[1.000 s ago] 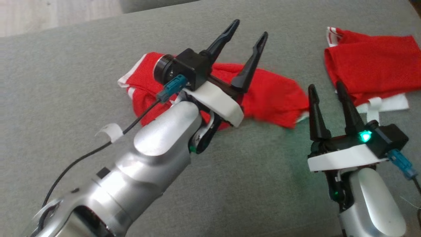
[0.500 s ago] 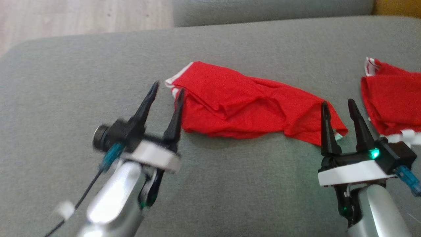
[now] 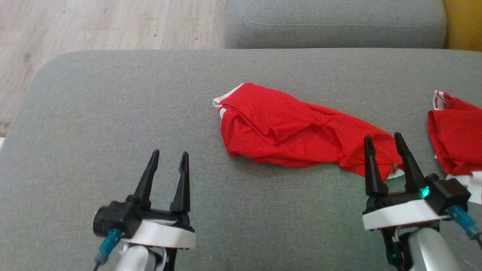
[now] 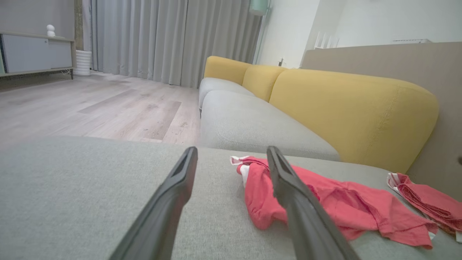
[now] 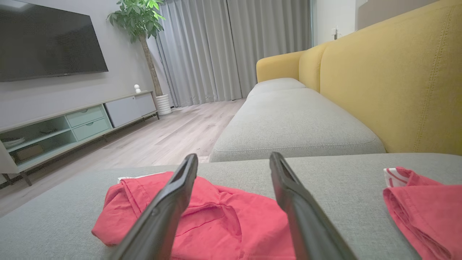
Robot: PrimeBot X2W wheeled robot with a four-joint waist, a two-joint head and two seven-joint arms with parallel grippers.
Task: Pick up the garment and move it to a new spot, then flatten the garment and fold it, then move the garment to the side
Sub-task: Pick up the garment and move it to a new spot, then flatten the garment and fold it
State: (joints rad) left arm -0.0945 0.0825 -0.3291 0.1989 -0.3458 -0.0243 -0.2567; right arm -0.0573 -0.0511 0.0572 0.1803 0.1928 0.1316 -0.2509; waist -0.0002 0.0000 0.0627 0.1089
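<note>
The garment (image 3: 297, 131) is red mesh cloth with white trim, lying crumpled and stretched sideways across the middle of the grey sofa cushion (image 3: 113, 113). My left gripper (image 3: 170, 153) is open and empty at the lower left, apart from the garment's left end. My right gripper (image 3: 382, 136) is open at the lower right, its fingertips just before the garment's right end. In the left wrist view the garment (image 4: 325, 202) lies to the right, beyond my open left gripper (image 4: 232, 155). In the right wrist view the garment (image 5: 216, 216) lies low between and left of my open right gripper (image 5: 234, 159).
A second red garment (image 3: 455, 139) with white trim lies at the cushion's right edge, also seen in the wrist views (image 4: 426, 202) (image 5: 422, 206). A further grey seat cushion (image 3: 335, 22) lies beyond, with a yellow backrest (image 4: 353, 112) to the right. Wooden floor (image 3: 94, 26) borders the far left.
The head camera has tilted, shifting the whole picture. My left arm has drawn back from over the garment to the lower left, still open. The garment lies free on the cushion.
</note>
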